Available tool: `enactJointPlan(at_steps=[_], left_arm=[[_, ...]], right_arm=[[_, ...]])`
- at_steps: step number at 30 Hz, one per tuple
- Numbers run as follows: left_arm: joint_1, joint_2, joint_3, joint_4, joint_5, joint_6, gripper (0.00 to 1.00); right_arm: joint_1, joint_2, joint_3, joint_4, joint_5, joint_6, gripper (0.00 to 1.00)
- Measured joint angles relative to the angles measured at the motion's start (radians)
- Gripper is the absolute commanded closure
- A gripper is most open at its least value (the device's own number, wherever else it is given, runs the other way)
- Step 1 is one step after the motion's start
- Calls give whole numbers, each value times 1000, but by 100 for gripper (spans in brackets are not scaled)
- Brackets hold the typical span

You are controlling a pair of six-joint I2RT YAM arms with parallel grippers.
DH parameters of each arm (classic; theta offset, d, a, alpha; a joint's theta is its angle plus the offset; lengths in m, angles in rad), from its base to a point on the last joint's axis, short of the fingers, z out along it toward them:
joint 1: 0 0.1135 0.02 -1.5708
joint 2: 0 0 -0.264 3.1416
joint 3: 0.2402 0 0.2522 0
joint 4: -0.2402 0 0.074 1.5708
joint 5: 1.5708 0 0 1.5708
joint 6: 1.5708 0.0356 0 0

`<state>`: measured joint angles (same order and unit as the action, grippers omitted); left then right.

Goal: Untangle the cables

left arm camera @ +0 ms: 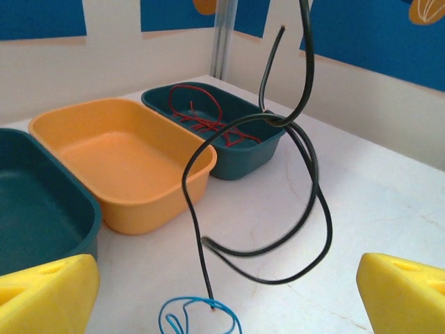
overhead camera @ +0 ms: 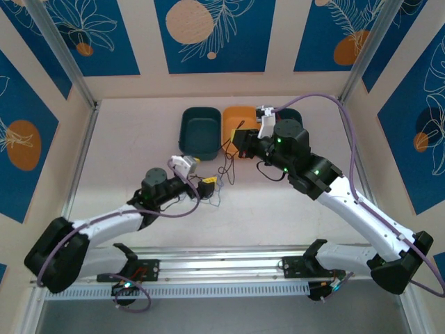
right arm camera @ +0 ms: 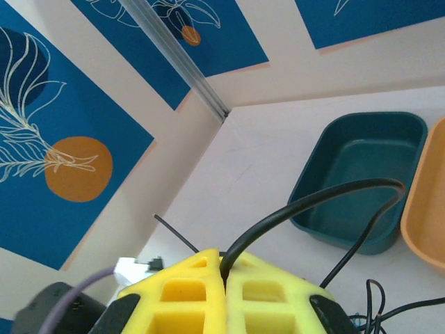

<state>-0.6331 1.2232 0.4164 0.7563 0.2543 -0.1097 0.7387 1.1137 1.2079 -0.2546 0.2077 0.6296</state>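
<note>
The right gripper (right arm camera: 224,263) is closed, its two yellow fingers pressed together on a black cable (left arm camera: 309,56) that comes up from between them and arcs away over the desk (left arm camera: 375,195). From the left wrist camera that black cable hangs from above in a loose, open loop that crosses itself near the top. One thin end points upward, and another strand drops to the desk, where it meets a small blue cable (left arm camera: 195,300). The blue cable lies in a small coil on the desk, just ahead of the left gripper (overhead camera: 207,186). The left gripper is wide open, its yellow fingers at either side of its own view and nothing clamped between them. Whether the black strand touches the blue coil or only passes just above it cannot be told. Beyond the cables three bins stand in a row, touching side by side. In the left wrist view the near teal bin (left arm camera: 42,209) and the orange bin (left arm camera: 125,153) hold nothing. The far teal bin (left arm camera: 250,156) holds a red cable (left arm camera: 205,124) lying in loose loops on its floor. In the overhead view the two grippers face each other near the middle of the desk, just in front of the bins. The right one is raised near the orange bin and the left one is lower, with the black cable trailing between them.
</note>
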Motion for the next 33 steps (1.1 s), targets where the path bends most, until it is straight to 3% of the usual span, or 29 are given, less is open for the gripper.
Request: enactJointPlan(at_steps=[7,14,18,23,26,33], left_arm=[[-31,206,70,174,2,90,14],[-79,261,114,226,8,132,14],[-87,285,137,212,0,146,29],[-92,307,149,182,-36,154,76],[-94,307,149,162,-61,156,97],[-95,241,80,117,-134,142,100]], right_arm=[[0,0,0,0,-31,54,100],[0,0,0,0,-34,83,100],[0,0,0,0,-41,87,100],[-1,0,0,0,-44,86,100],[-8,0,0,0,-44,85,100],[-38,-28,0,-28,-19,46,100]])
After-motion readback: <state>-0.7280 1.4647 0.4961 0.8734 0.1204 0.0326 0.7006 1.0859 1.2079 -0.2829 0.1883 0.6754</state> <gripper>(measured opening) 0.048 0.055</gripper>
